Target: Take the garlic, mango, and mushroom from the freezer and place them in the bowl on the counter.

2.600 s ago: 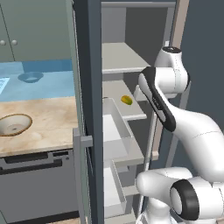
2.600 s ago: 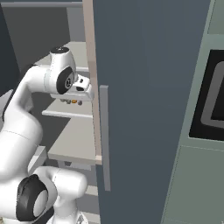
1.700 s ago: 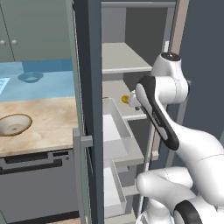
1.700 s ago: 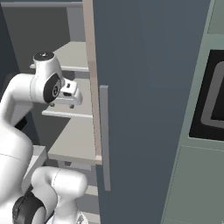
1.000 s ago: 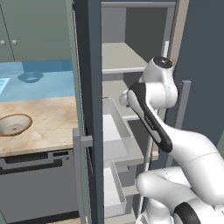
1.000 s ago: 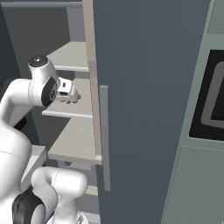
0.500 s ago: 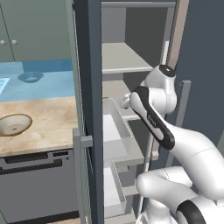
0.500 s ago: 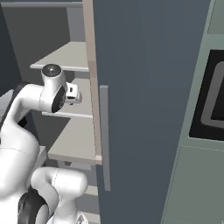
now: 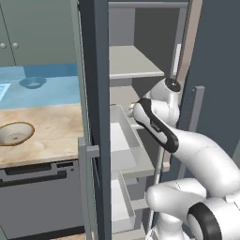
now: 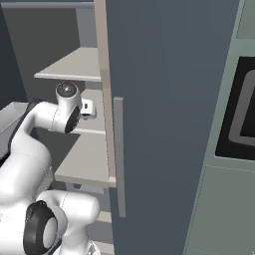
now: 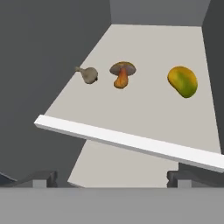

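The freezer (image 9: pixel 96 70) is seen open, with its dark door edge in the foreground of the left base view and pale grey shelves (image 9: pixel 129 63) inside. The white arm (image 9: pixel 159 126) is bent in toward the middle shelf level, and white door bins (image 9: pixel 124 140) are seen just below it. In the hand view, three items are laid in a row on one pale shelf (image 11: pixel 131 118): the garlic (image 11: pixel 89 75) at the left of the view, the mushroom (image 11: pixel 122 72) in the middle, and the mango (image 11: pixel 183 81) at the right. They are kept apart from each other and none is touched by the robot. A white front edge (image 11: pixel 127 142) of the shelf is crossed between the camera and the items. The end effector (image 11: pixel 113 179) is held before this edge, well short of the fruit, and its two dark fingertips (image 11: pixel 41 179) are spread wide apart with nothing between them. In the right base view the hand is partly hidden behind the arm's own wrist, so its exact height over the shelf cannot be told surely. On the desk (image 9: pixel 47 126) to the left, the bowl (image 9: pixel 13 133) with the tan rim is placed, and it seems to be without content. A dim bluish bowl (image 9: pixel 32 82) is seen behind it on the blue wall area.
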